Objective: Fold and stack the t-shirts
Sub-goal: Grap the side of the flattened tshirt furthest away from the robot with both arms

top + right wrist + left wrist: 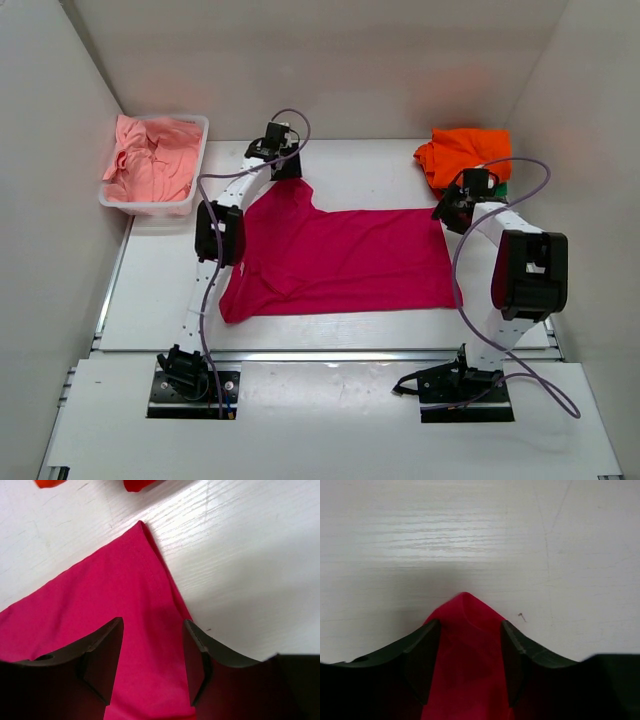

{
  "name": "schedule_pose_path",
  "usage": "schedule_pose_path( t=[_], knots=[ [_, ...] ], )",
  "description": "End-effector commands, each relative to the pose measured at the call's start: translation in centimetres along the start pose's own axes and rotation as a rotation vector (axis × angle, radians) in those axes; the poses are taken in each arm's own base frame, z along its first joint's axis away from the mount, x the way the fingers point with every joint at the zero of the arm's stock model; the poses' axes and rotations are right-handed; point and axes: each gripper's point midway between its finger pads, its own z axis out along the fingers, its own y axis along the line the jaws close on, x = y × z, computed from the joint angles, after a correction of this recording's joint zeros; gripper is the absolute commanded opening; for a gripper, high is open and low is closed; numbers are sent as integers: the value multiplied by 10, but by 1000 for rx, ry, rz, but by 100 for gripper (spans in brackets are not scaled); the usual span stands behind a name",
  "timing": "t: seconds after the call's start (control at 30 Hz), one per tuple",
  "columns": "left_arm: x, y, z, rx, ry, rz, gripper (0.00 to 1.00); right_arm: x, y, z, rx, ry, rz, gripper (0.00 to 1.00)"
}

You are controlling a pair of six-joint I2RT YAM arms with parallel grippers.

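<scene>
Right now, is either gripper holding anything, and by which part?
Right gripper holds nothing: it is open over a corner of the magenta t-shirt. Left gripper straddles a cloth tip; it does not grip it yet.

High rear view looking down, wrist views close over table, all sharing magenta t-shirt

Off to my far left a white plastic tub sits on the white table, near the left wall. A plain back wall stands beyond. Under me the table shows faint grain and one small dark speck.
</scene>
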Motion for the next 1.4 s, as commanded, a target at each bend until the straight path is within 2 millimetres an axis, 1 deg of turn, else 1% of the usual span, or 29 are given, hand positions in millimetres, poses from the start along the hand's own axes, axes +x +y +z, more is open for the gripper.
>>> schedule_pose_path(
  t=[0.0,0.03,0.07,0.1,0.17,0.23,0.4,0.47,0.53,0.57,0.63,0.67,0.73,0.77,0.8,0.83,0.9,0.93,1.0,1.03,1.07,1.1,1.13,1.17,1.2,1.23,1.27,1.33,1.37],
  knots=[
    [-4,4,-4,18,9,-29,60,-36,8,5,4,-98,12,49],
    [-3,6,-4,15,15,-31,55,-36,7,7,11,-100,4,49],
    [-5,6,-5,13,12,-29,41,-34,9,11,14,-95,4,50],
    [-6,8,-4,16,12,-31,35,-36,9,15,32,-100,-7,50],
    [-4,2,-5,20,15,-26,11,-41,10,19,52,-110,-7,53],
    [0,2,-6,24,30,-21,0,-43,13,28,72,-118,-18,55],
    [4,6,-9,25,51,-17,0,-42,15,45,115,-98,-13,59],
    [3,0,-13,46,57,-12,0,-42,19,49,140,-95,-8,59],
    [-2,0,-18,65,51,-15,0,-39,14,59,172,-77,-6,59],
    [-2,-1,-20,70,56,-21,0,-42,16,58,175,-71,1,60],
    [-8,-8,-29,94,50,-16,0,-40,14,66,194,-53,7,58],
    [-13,-3,-33,85,40,-20,0,-40,16,68,192,-46,1,50],
    [-16,-7,-40,96,36,-14,0,-40,16,71,198,-42,9,33],
    [-17,-10,-44,103,33,-13,0,-41,17,71,199,-42,7,13],
    [-17,-5,-47,91,37,-16,0,-42,16,69,202,-41,2,3],
    [-22,-7,-54,101,27,-14,0,-46,18,67,191,-54,0,0],
    [-29,-2,-59,101,11,-18,0,-43,28,66,172,-60,-35,0],
    [-31,-1,-64,100,9,-23,0,-53,33,61,150,-85,-45,0],
    [-36,3,-75,95,5,-25,0,-49,31,59,140,-78,-64,0],
    [-37,3,-82,95,7,-27,0,-56,37,55,111,-102,-68,0],
    [-31,11,-92,83,23,-16,0,-55,39,50,70,-116,-91,1],
    [-37,12,-98,88,2,-24,0,-49,35,52,71,-107,-96,0],
    [-30,14,-106,89,15,-29,0,-51,41,49,42,-116,-98,0],
    [-19,18,-105,88,29,-36,0,-51,43,46,26,-118,-106,0],
    [-35,16,-123,105,-28,-37,0,-49,44,45,15,-112,-105,0],
    [-30,19,-136,110,-27,-47,0,-49,47,43,-3,-114,-107,0],
    [-27,23,-144,108,-40,-54,0,-51,38,42,2,-110,-95,0],
    [-22,27,-160,119,-45,-65,0,-51,38,37,-13,-113,-102,0],
    [-14,29,-168,116,-37,-70,0,-49,40,33,-23,-118,-113,0]
  ],
)
